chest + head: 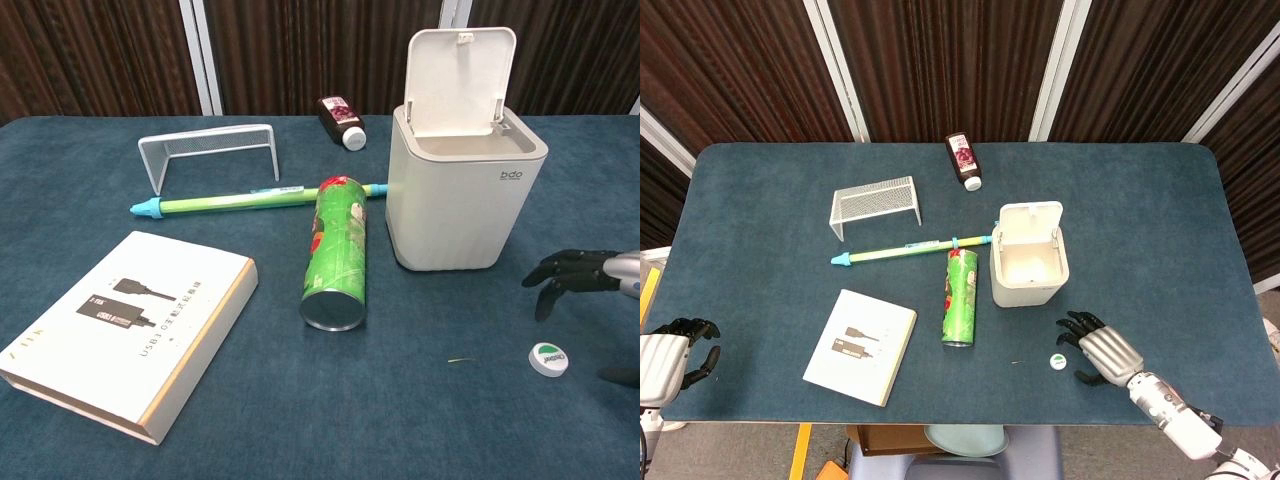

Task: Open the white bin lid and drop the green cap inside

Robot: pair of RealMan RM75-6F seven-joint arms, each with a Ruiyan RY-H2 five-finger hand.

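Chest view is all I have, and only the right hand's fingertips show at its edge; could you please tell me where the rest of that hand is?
Observer: In the head view the right hand sits just right of the green cap, apart from it, fingers spread, holding nothing.
Operator: Thank you. Is anything inside the white bin?
Observer: Looking down past the raised lid, I see only bare white interior.
Operator: And the left hand?
Observer: The left hand is off the table's near left corner, holding nothing.

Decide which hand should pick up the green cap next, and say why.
The right hand: it hovers open just beside the cap, near the open bin. The left hand sits at the table's near left corner.
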